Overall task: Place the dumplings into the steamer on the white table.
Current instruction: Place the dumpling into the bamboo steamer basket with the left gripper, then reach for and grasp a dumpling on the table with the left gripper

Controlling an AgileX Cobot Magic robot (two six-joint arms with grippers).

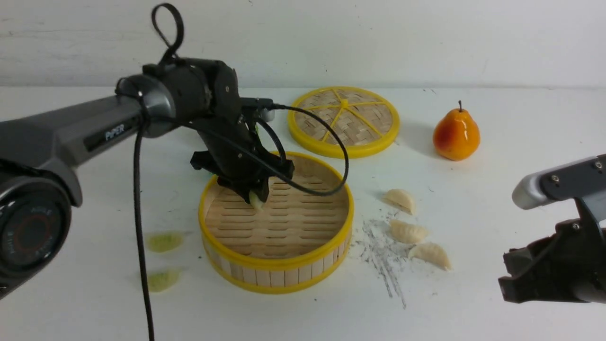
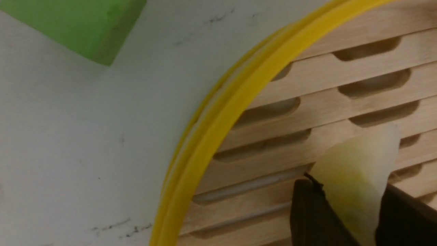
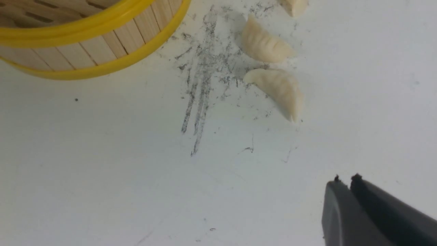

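Note:
My left gripper [image 1: 257,198] hangs just above the slatted floor of the steamer [image 1: 277,266], near its far-left side, shut on a pale green dumpling [image 2: 355,167] that sticks out between the black fingers [image 2: 310,212]. Two more green dumplings [image 1: 164,241] [image 1: 163,279] lie on the white table [image 1: 473,308] left of the basket. Three cream-white dumplings [image 1: 400,199] [image 1: 409,231] [image 1: 431,255] lie to its right. My right gripper [image 3: 345,179] hovers shut and holding nothing over bare table, nearer me than the white dumplings [image 3: 280,89].
The woven yellow-rimmed lid [image 1: 344,121] lies flat behind the steamer. An orange pear [image 1: 456,135] stands at the back right. Dark scuff marks [image 1: 378,251] streak the table beside the white dumplings. A green block [image 2: 78,24] shows in the left wrist view, outside the basket rim [image 2: 218,112].

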